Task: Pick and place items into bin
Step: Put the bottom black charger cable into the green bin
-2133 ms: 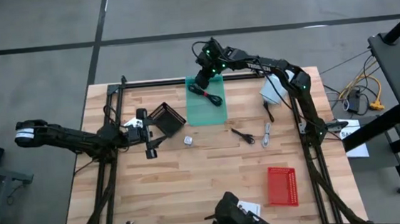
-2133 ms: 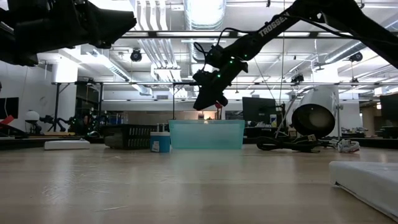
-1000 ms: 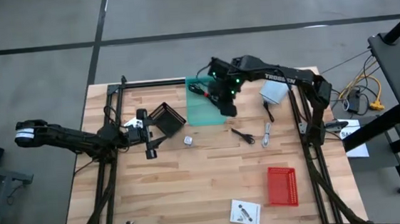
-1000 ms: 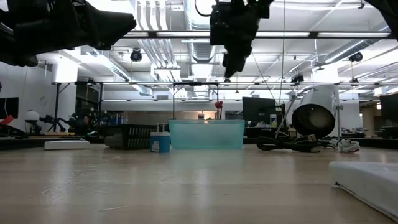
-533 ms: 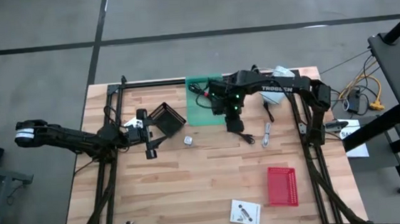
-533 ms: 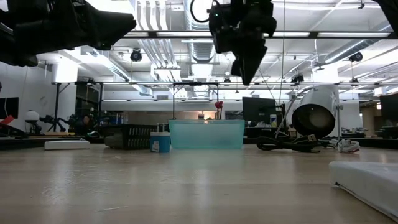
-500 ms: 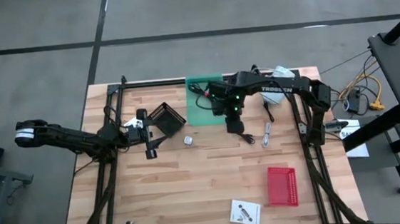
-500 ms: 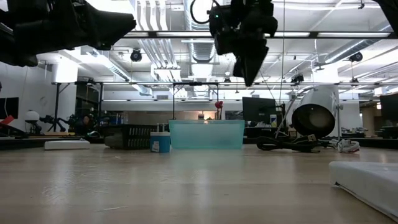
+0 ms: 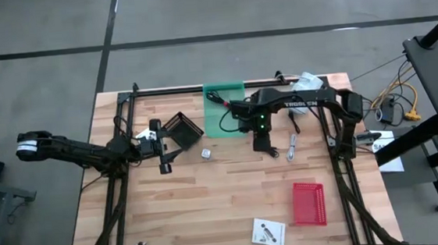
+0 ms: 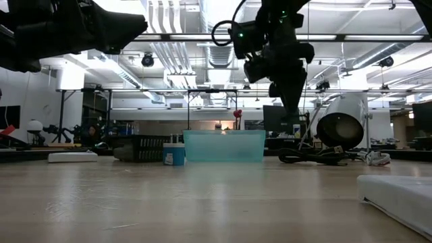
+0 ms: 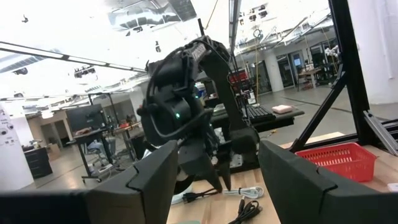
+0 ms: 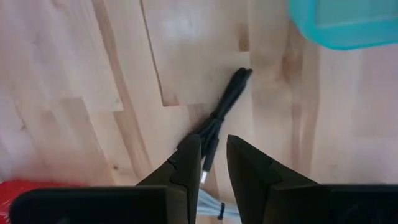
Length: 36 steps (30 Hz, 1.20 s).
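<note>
Right pincer hovers above small black cable, fingers slightly apart.

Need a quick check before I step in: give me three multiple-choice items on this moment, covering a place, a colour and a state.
1. Where is the right gripper?
A. Over the red basket
B. Over the small black cable on the table beside the bin
C. Over the flat white packet

2. What colour is the bin that holds the coiled black cable?
A. Teal
B. Yellow
C. White

3. How is the left gripper?
A. Shut on the tiny white cube
B. Shut on the cable
C. Jaws open, nothing between them

Answers: B, since the right wrist view shows the small black cable on the wood below its jaws, with the bin's corner off to one side; A, since the high view shows a teal bin with the cable inside; C, since the left wrist view shows its jaws wide apart and empty.
</note>
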### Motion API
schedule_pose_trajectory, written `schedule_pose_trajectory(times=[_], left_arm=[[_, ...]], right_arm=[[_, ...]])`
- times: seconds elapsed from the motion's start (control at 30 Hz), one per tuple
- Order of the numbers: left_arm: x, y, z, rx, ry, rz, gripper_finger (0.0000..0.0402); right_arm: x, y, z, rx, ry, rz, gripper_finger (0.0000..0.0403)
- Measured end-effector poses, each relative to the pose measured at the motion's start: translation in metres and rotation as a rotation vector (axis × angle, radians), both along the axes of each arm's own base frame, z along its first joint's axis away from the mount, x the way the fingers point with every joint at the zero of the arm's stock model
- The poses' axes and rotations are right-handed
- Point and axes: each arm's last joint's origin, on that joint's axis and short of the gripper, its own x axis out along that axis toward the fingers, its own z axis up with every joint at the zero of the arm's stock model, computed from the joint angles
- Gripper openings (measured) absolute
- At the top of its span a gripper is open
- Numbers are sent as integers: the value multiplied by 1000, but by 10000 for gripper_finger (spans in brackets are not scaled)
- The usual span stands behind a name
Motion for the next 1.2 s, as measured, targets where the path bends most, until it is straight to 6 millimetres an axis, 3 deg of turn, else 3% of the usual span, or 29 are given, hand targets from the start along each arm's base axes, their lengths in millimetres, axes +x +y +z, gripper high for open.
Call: schedule_pose_trajectory(times=[0.8, 1.2], left_arm=[[0, 0, 0, 0, 0, 0, 208], [0, 0, 0, 0, 1, 0, 208]], right_arm=[[-3, 5, -47, -72, -48, 18, 68], [-1, 3, -51, -126, -65, -45, 68]])
